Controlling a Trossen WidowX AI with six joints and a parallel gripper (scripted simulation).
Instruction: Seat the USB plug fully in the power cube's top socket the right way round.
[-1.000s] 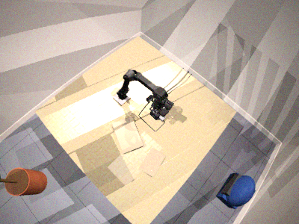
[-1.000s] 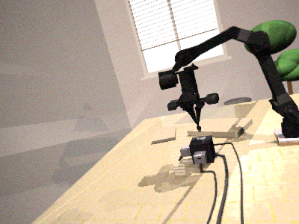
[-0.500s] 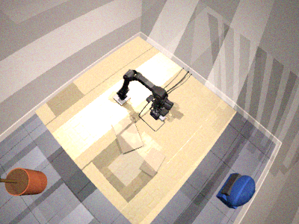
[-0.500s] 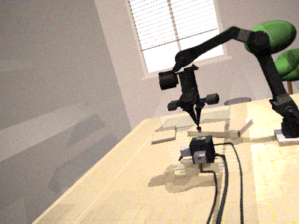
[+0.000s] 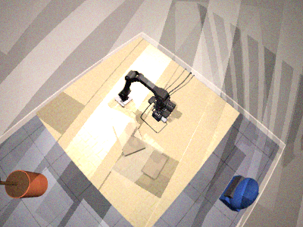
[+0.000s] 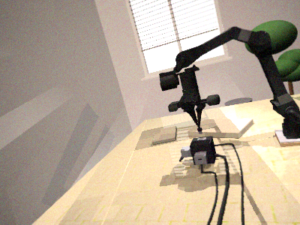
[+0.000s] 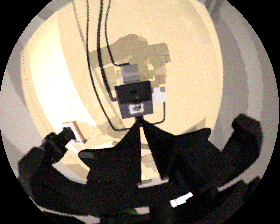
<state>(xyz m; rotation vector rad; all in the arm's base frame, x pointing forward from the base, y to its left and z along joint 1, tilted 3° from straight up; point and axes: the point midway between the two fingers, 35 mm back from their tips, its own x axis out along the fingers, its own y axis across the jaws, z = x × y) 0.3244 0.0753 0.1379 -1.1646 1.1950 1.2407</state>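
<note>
The black power cube (image 6: 202, 150) (image 7: 133, 93) stands on the table with light-grey plugs in its sides, one grey plug (image 6: 200, 157) (image 7: 130, 73) and one white plug (image 6: 185, 151) (image 7: 158, 94). A pale-rimmed socket (image 7: 136, 108) shows on its top in the wrist view. My gripper (image 6: 199, 127) (image 7: 140, 122) points down just above the cube, its fingertips nearly together on the small dark USB plug. The plug is mostly hidden by the fingertips, and its facing cannot be told. A small gap seems to show between the fingertips and the cube's top. In the top view the arm hides the fingertips.
Black cables (image 6: 227, 180) (image 7: 100, 50) run from the cube, and a thin cable loops around it. A flat slab (image 5: 155, 165) (image 6: 165, 135) and a long, low panel (image 5: 133, 145) (image 6: 225, 135) lie beyond. The arm's base (image 5: 123, 100) (image 6: 290, 138) stands to the side.
</note>
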